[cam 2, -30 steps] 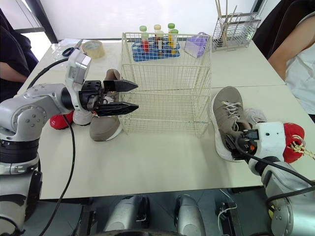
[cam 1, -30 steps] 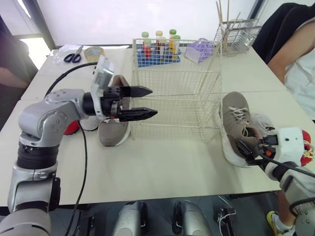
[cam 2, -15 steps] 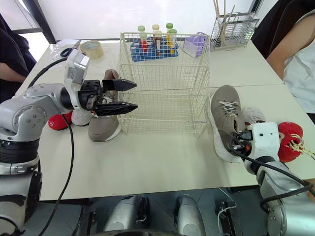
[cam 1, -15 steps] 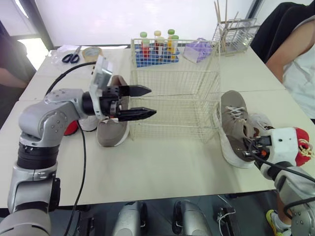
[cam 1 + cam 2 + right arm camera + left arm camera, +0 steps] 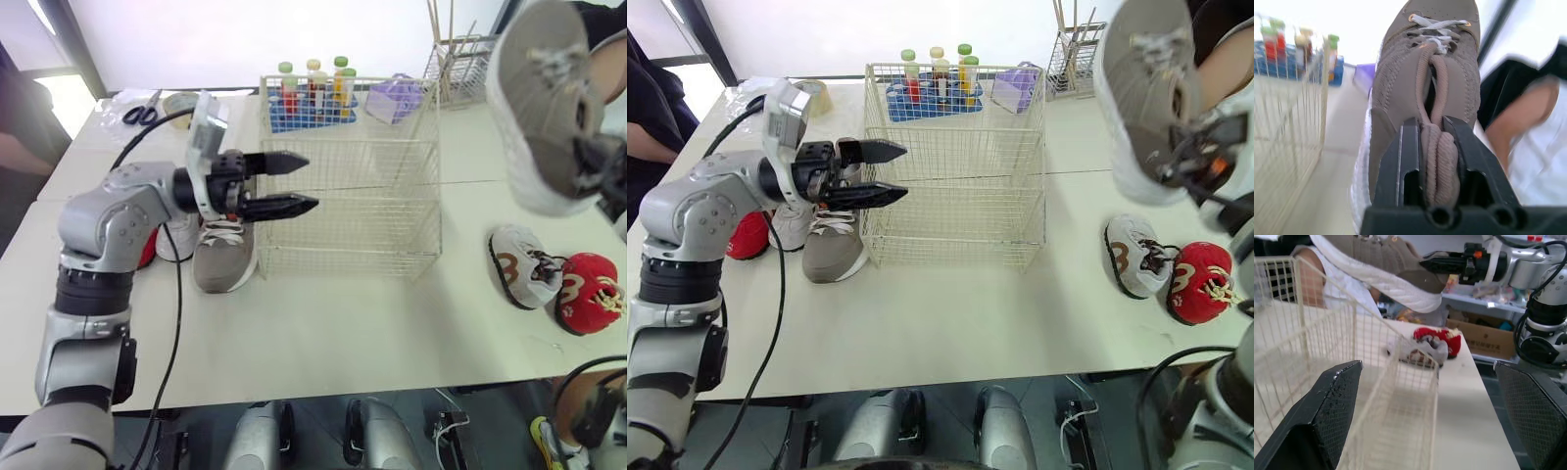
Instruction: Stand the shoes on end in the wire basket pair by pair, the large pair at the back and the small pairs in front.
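Large taupe shoe aloft; wire basket empty.
Eye views: the shoe is held high, above and to the right of the basket, toe uppermost. The left pincer is spread and empty at the basket's upper left edge. The mate shoe lies flat on the pale tabletop just left of the basket, with a small white shoe and a small red shoe at the right and a test-tube rack behind. Left wrist view: basket wire ahead of the spread fingers, with a cardboard box on shelving beyond (a cluttered workroom). Right wrist view: the right pincer is clamped on the shoe's heel collar, with a person's arm beyond. Handling: clear the rim, lower the shoe heel-first against the back wall, leave room for the mate, and release once it leans on wire.
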`<action>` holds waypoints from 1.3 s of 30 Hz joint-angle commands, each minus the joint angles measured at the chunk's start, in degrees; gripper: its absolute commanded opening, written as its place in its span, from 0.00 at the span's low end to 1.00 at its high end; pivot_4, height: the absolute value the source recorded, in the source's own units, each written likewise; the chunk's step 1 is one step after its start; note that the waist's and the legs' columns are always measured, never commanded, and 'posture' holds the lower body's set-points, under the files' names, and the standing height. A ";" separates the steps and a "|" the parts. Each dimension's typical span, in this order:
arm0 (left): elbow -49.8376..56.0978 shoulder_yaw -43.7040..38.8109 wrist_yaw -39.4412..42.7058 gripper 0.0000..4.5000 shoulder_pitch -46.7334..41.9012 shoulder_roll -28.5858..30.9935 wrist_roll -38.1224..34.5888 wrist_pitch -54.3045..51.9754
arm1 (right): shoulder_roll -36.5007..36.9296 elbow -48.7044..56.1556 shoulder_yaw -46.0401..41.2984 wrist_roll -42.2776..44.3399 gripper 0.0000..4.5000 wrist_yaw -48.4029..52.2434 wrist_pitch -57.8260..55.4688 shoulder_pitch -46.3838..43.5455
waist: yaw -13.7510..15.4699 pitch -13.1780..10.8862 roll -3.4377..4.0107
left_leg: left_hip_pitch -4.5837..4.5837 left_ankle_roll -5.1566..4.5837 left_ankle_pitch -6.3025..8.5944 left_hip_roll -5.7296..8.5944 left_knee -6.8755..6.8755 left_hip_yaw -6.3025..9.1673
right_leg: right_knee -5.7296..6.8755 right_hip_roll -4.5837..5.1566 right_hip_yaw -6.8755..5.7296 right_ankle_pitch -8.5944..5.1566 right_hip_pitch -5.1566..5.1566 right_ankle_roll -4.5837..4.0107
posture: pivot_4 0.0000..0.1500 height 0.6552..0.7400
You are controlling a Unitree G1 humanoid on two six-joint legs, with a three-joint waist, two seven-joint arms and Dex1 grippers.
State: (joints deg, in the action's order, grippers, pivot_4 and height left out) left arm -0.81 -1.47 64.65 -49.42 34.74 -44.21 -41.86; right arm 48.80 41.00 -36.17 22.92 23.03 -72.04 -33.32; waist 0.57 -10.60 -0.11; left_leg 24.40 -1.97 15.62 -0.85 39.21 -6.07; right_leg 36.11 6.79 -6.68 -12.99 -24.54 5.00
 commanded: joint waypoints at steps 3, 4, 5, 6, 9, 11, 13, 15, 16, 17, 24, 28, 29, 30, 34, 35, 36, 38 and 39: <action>-9.73 -7.61 -3.85 1.00 -10.08 -0.04 -4.37 -5.15 | 9.46 -8.23 8.00 4.10 0.05 17.99 25.53 -9.46 | -0.57 -0.06 -0.06 | -0.01 0.00 0.00 -0.04 -0.02 0.00 | 0.02 -0.04 0.00 0.00 -0.03 0.01 | 1.00 1.00; -11.67 -8.43 -4.56 1.00 -11.92 0.24 -4.57 -6.17 | 10.20 -9.92 9.82 3.80 0.05 20.72 29.87 -10.18 | -0.80 -0.06 -0.07 | -0.01 0.00 0.00 -0.05 -0.03 0.01 | 0.01 -0.06 -0.01 0.00 -0.03 0.01 | 1.00 1.00; -13.84 -9.47 -5.24 1.00 -13.92 0.64 -5.05 -7.63 | 11.00 -11.68 11.98 3.09 0.05 23.57 34.35 -10.65 | -1.10 -0.06 -0.08 | -0.01 0.01 -0.01 -0.06 -0.04 0.01 | 0.01 -0.06 -0.01 -0.02 -0.02 0.04 | 1.00 1.00; -15.25 -10.23 -5.61 1.00 -15.26 0.85 -5.30 -8.66 | 11.53 -13.07 13.42 2.57 0.05 25.48 37.51 -10.91 | -1.21 -0.06 -0.09 | -0.01 0.02 -0.01 -0.05 -0.03 0.01 | 0.01 -0.05 0.00 -0.03 -0.01 0.07 | 1.00 1.00; -19.06 -12.40 -5.71 1.00 -19.09 3.29 -6.00 -12.30 | 11.01 -17.15 18.90 1.60 0.05 30.38 46.82 -13.70 | -1.29 -0.11 -0.16 | -0.01 0.00 0.00 0.00 0.01 -0.07 | 0.00 0.03 0.01 -0.05 0.02 0.13 | 1.00 1.00; -20.68 -14.07 -5.77 1.00 -21.06 5.11 -7.39 -15.42 | 9.99 -19.77 22.42 0.26 0.05 32.45 52.89 -15.77 | -1.34 -0.20 -0.22 | 0.00 0.00 -0.01 0.00 0.04 -0.12 | 0.00 0.04 0.03 -0.01 0.01 0.18 | 1.00 1.00; -21.03 -15.02 -5.79 1.00 -21.94 6.17 -8.30 -17.74 | 9.17 -21.85 24.73 -1.31 0.05 33.83 58.02 -16.73 | -1.28 -0.23 -0.26 | 0.00 0.01 -0.01 -0.02 0.03 -0.11 | 0.01 0.03 0.03 -0.02 0.00 0.19 | 1.00 1.00; -20.42 -15.30 -5.61 1.00 -22.10 7.21 -8.73 -19.83 | 7.98 -23.73 27.01 -2.96 0.05 35.47 63.63 -17.51 | -1.17 -0.25 -0.30 | 0.00 0.01 -0.01 -0.02 0.02 -0.10 | 0.01 0.04 0.02 -0.03 0.00 0.21 | 1.00 1.00; -19.96 -15.23 -5.58 1.00 -21.97 7.60 -8.71 -20.51 | 7.37 -24.65 27.92 -3.75 0.05 36.26 66.40 -17.89 | -1.18 -0.25 -0.30 | 0.00 0.01 -0.01 -0.01 0.03 -0.10 | 0.01 0.04 0.02 -0.03 0.00 0.21 | 1.00 1.00; -19.65 -15.10 -5.59 1.00 -21.75 7.92 -8.65 -21.06 | 6.82 -25.62 28.78 -4.49 0.05 36.93 69.02 -18.35 | -1.16 -0.25 -0.31 | 0.00 0.01 -0.01 -0.01 0.03 -0.11 | 0.01 0.05 0.03 -0.03 0.01 0.21 | 1.00 1.00; -15.11 -11.34 -3.21 1.00 -18.61 9.63 -6.89 -22.44 | 4.38 -31.13 32.37 -6.55 0.05 40.99 78.66 -22.03 | -1.35 -0.27 -0.33 | 0.00 0.04 -0.03 -0.02 0.06 -0.12 | 0.04 0.05 0.03 -0.03 0.01 0.20 | 1.00 1.00; -15.17 -10.27 -3.33 1.00 -18.33 9.51 -5.35 -22.11 | 4.29 -33.31 33.65 -7.16 0.05 44.19 82.35 -23.47 | -1.23 -0.28 -0.33 | -0.02 0.07 -0.05 -0.02 0.05 -0.13 | 0.08 0.04 0.02 -0.02 0.00 0.20 | 1.00 1.00; -15.34 -9.97 -3.20 1.00 -18.35 9.58 -4.89 -21.88 | 4.23 -33.57 33.82 -7.23 0.05 44.65 82.82 -23.65 | -1.21 -0.28 -0.33 | -0.02 0.07 -0.05 -0.02 0.06 -0.13 | 0.08 0.04 0.02 -0.02 0.00 0.20 | 1.00 1.00; -15.75 -9.71 -3.23 0.94 -18.45 9.50 -4.36 -21.72 | 4.29 -33.63 34.01 -7.42 0.05 45.17 83.43 -23.88 | -1.21 -0.28 -0.33 | -0.02 0.07 -0.05 -0.02 0.06 -0.13 | 0.08 0.04 0.03 -0.02 0.01 0.20 | 1.00 1.00; -15.97 -9.91 -3.20 0.58 -18.66 8.56 -3.86 -22.35 | 3.67 -36.13 35.14 -9.17 0.05 46.21 85.93 -25.86 | -1.31 -0.28 -0.33 | -0.02 0.08 -0.05 -0.02 0.06 -0.14 | 0.08 0.04 0.03 -0.02 0.00 0.20 | 1.00 1.00; -15.91 -10.16 -3.34 0.47 -18.67 8.24 -3.90 -22.57 | 3.60 -36.86 35.20 -9.46 0.05 46.45 86.44 -26.10 | -1.30 -0.28 -0.32 | -0.02 0.08 -0.05 -0.02 0.05 -0.14 | 0.08 0.04 0.03 -0.02 0.00 0.20 | 1.00 1.00; -15.90 -10.52 -3.51 0.36 -18.67 7.91 -4.02 -22.83 | 3.58 -37.47 35.22 -9.77 0.05 46.62 86.87 -26.31 | -1.30 -0.28 -0.32 | -0.02 0.08 -0.05 -0.02 0.06 -0.14 | 0.08 0.04 0.03 -0.02 0.00 0.20 | 1.00 1.00; -16.18 -12.36 -5.24 0.18 -18.69 6.69 -4.88 -23.68 | 3.90 -38.09 34.88 -10.35 0.05 46.46 87.14 -26.63 | -1.23 -0.28 -0.33 | -0.02 0.08 -0.05 -0.02 0.06 -0.13 | 0.09 0.04 0.03 -0.02 0.00 0.20 | 1.00 1.00; -16.42 -13.45 -6.24 0.12 -18.72 6.03 -5.43 -24.15 | 4.09 -38.04 34.65 -10.47 0.05 46.26 86.89 -26.68 | -1.16 -0.28 -0.33 | -0.02 0.08 -0.05 -0.02 0.06 -0.14 | 0.08 0.05 0.03 -0.02 0.00 0.20 | 1.00 1.00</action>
State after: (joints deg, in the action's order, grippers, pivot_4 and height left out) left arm -19.44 -13.31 56.68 -66.16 42.68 -45.23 -65.05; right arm 53.47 1.77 -1.29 11.88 70.17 13.65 -57.65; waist -0.58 -10.88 -0.44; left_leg 24.38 -1.90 15.57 -0.88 39.27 -6.21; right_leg 36.20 6.84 -6.65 -13.01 -24.53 5.20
